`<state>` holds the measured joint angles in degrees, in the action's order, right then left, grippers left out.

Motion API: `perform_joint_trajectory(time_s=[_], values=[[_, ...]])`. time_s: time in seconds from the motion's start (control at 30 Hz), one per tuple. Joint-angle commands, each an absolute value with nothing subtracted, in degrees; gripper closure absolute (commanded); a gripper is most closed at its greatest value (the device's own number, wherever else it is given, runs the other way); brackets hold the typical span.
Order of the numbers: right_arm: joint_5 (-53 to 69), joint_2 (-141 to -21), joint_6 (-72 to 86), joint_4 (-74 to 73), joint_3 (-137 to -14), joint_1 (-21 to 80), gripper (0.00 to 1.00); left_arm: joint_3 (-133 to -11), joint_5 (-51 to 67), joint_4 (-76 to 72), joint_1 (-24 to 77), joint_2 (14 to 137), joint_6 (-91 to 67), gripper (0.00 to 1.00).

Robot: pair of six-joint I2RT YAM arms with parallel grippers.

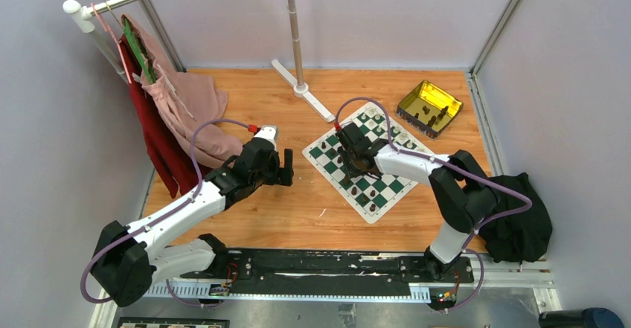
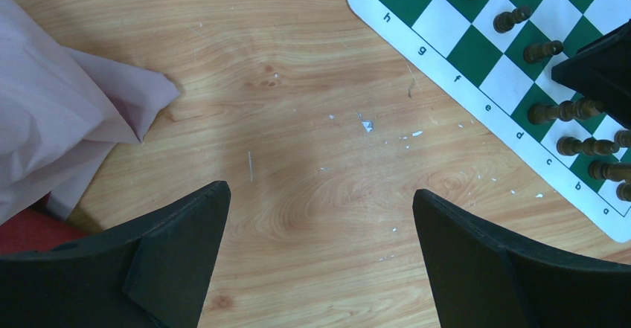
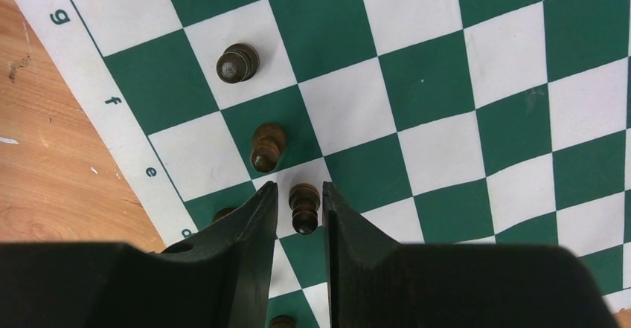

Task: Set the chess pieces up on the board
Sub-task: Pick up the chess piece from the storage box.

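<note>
Your right hand (image 3: 299, 194) fills the bottom of its wrist view, fingers drawn close on either side of a dark piece (image 3: 303, 207) that stands on the board (image 3: 513, 120) near the lettered edge. A white sliver shows on one side, so you cannot tell whether the piece is pinched or only flanked. If the fingers spread wide from here, the one at 9 o'clock could clip the neighbour (image 3: 266, 147) at 11 o'clock, or the half-hidden piece (image 3: 223, 213) under that finger, and knock it over. If the grip is off-centre, a lift could tip the dark piece.

Your left hand (image 2: 318, 193) hangs spread and empty over bare desk (image 2: 298, 120), with the board at its 2 o'clock.

From above, the right arm (image 1: 405, 163) covers the board's middle, so you cannot read those squares. The tin (image 1: 429, 108) at the board's 1 o'clock holds dark specks too small to count. White pieces, if any, cannot be made out
</note>
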<state>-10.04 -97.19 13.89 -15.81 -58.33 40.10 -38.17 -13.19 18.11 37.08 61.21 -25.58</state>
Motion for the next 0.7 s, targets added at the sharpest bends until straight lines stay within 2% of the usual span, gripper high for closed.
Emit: perform_joint_trajectory(time_s=[0.0, 0.5, 0.67], values=[[-10.65, -94.74, 13.56, -17.6, -58.54, 39.46, 0.67, -38.39, -13.25, 17.96, 37.44, 60.05, -25.69, 0.0], [-18.31, -89.21, 11.46, -26.07, -68.5, 38.78, 0.66, -39.38, -14.36, 17.65, 37.44, 59.41, -24.89, 0.0], [-19.74, -90.97, 10.33, -26.46, -75.31, 31.27, 0.66, -39.46, -14.52, 15.96, 37.49, 60.07, -25.98, 0.0]])
